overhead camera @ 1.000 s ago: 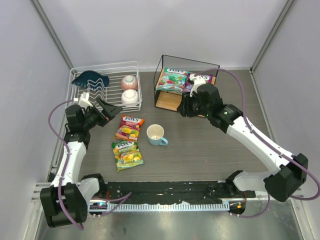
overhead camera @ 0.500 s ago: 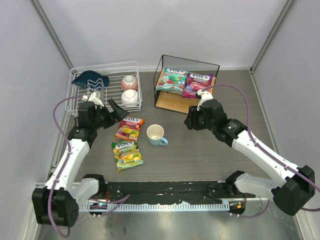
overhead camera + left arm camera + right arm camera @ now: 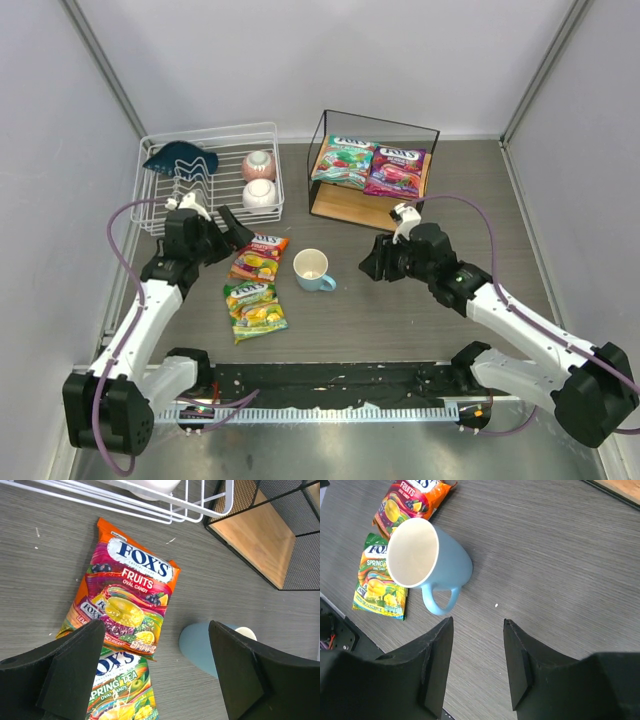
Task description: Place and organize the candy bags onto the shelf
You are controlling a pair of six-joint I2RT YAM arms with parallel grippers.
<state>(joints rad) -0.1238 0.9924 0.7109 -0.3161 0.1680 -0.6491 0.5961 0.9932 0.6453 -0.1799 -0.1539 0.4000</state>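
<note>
The grey wood-grain table (image 3: pixel 400 320) carries everything. At about 10 o'clock from its middle sits a white wire dish rack (image 3: pixel 279 180), with a dark blue thing (image 3: pixel 180 157) and two pale round things (image 3: pixel 259 180) inside. At 1 o'clock stands the shelf (image 3: pixel 340 203), a black wire frame with wooden boards. Two candy bags lie flat side by side on its top board: the teal-green bag (image 3: pixel 342 161), with the purple bag (image 3: pixel 395 171) at its 3 o'clock. Their lettering is too small to read from above. The other two lie on the table. The orange-red bag (image 3: pixel 125 605) reads "FOX'S FRUITS OVAL CANDY". The yellow-green bag (image 3: pixel 122 690), just at its 6 o'clock with their edges meeting, reads "FOX'S SPRING TEA OVAL CANDY". A light blue mug (image 3: pixel 427 560) stands at 3 o'clock of the orange-red bag, handle on the side facing the arms. The left gripper (image 3: pixel 156 630) is over the orange-red bag, fingers spread wide and gripping nothing; its wrist view shows the bag's lower end between them. The right gripper (image 3: pixel 476 625) is at 3 o'clock of the mug, fingers parted with only bare table between them.
</note>
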